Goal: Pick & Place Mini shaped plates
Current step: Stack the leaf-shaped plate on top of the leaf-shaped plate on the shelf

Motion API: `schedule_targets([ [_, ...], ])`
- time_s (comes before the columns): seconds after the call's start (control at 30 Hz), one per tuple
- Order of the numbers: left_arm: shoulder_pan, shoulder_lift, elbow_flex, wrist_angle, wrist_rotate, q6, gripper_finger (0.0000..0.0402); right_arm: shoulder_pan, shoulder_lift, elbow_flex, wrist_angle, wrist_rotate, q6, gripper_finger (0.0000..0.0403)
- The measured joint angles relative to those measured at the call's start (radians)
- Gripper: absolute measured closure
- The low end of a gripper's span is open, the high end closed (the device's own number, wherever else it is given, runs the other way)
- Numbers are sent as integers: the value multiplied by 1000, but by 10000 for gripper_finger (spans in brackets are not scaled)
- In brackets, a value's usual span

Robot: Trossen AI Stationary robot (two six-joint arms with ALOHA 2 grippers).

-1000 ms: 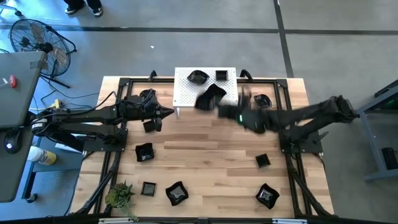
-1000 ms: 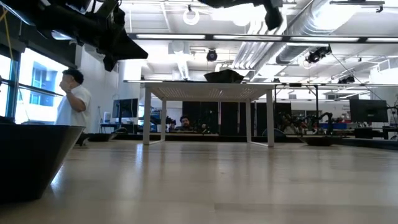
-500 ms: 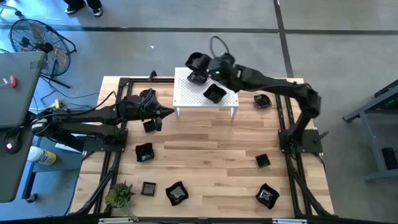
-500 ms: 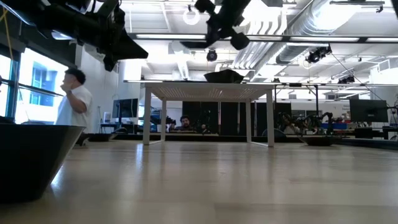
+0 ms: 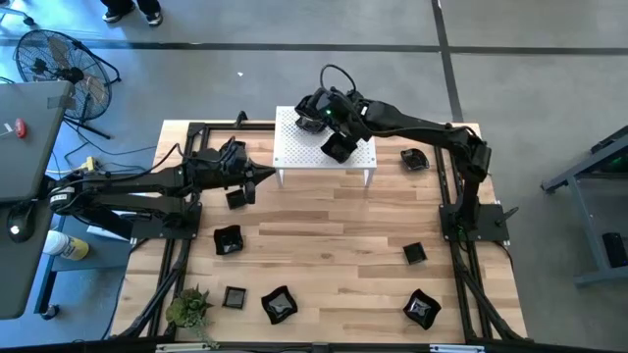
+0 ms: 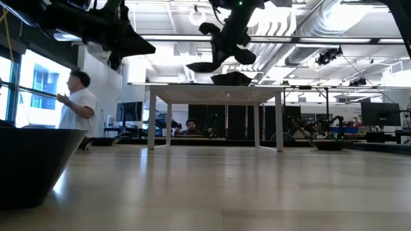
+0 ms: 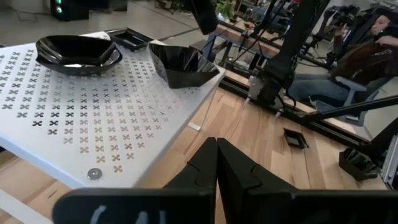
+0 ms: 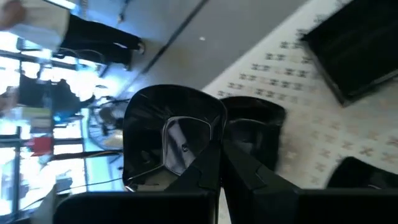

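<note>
While a mini shaped plate (image 8: 171, 134) hangs pinched in the right claw (image 5: 316, 111) above the white rack (image 5: 294, 147) at the desk's (image 5: 334, 235) far edge, the left claw (image 5: 263, 177), pressed together, waits near the rack's left side.

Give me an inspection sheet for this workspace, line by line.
Surface: wooden table, white rack at far edge.
Job's things: black plates scattered on the table; others on the rack; one held plate above it.
Clutter: small plant at a near corner.
Grippers: right gripper shut on the held plate; left gripper shut, empty, beside the rack.
Cables: cable loop by the right gripper.
Surroundings: fan on the floor; person beyond the table.
</note>
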Motion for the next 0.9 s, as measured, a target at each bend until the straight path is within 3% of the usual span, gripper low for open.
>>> schedule_targets([
  [0.53,0,0,0,0,4,0,401,12,59,0,-4,-53,77,396],
  [0.9,0,0,0,-2,7,4,401,-5,59,0,-54,-60,75,360],
])
